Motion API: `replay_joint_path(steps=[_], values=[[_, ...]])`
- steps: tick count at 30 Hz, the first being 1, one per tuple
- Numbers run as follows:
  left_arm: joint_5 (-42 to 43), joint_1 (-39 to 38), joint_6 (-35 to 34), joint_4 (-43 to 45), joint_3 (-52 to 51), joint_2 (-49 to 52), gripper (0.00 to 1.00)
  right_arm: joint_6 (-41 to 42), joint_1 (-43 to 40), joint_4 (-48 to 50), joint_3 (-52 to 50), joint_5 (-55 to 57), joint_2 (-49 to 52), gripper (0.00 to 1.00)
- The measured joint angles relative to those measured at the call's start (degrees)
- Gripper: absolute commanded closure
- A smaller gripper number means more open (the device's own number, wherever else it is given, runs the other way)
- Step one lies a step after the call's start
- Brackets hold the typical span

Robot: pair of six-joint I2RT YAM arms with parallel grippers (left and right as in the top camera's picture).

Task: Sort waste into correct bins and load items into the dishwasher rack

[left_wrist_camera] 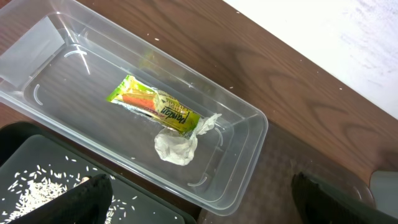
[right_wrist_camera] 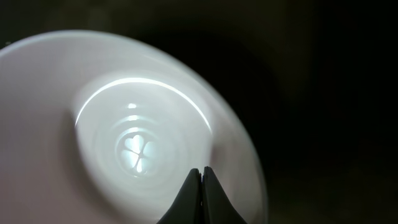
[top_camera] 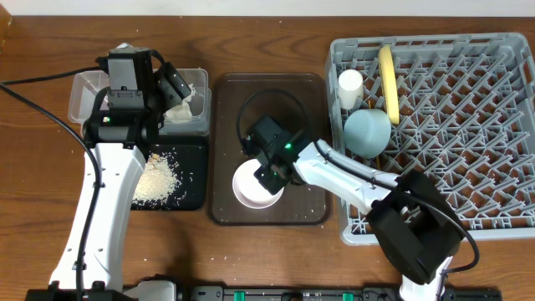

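The right gripper (right_wrist_camera: 201,172) had its jaws pressed fully together, with nothing visible between the dark fingertips. They pointed down into a white bowl (top_camera: 255,189), round and glossy, with a bright ring of light and a clover-shaped glint at its bottom. The bowl sat upright at the 6 o'clock end of a flat brown serving tray (top_camera: 224,125). The right arm reached in from 5 o'clock, elbow bent over the corner of the grey dishwasher rack (top_camera: 468,125) at 3 o'clock. In the rack's 10 o'clock corner stood a yellow plate (top_camera: 388,79) on edge, a small white cup (top_camera: 350,88) and an overturned light blue bowl (top_camera: 368,132).

The left gripper (top_camera: 174,84) had its jaws spread wide and empty above a clear plastic tub (left_wrist_camera: 249,124) at 10 o'clock. Inside lay a yellow-green snack wrapper (left_wrist_camera: 155,106) touching a crumpled white tissue (left_wrist_camera: 176,146). Just beside the tub at 6 o'clock, a black tray (top_camera: 196,180) held scattered rice crumbs (top_camera: 157,178).
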Motion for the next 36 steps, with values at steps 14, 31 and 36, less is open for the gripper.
replay_joint_path(steps=[14,31,36], values=[[0.0,0.0,0.0,0.0,0.0,0.0,0.05,-0.2,0.3,-0.5,1.7,-9.3,-5.5,0.74],[0.0,0.0,0.0,0.0,0.0,0.0,0.05,-1.0,10.0,-1.4,1.2,-1.0,-5.6,0.62],[0.0,0.0,0.0,0.0,0.0,0.0,0.05,-1.0,10.1,-1.1,1.0,0.4,-4.8,0.64]])
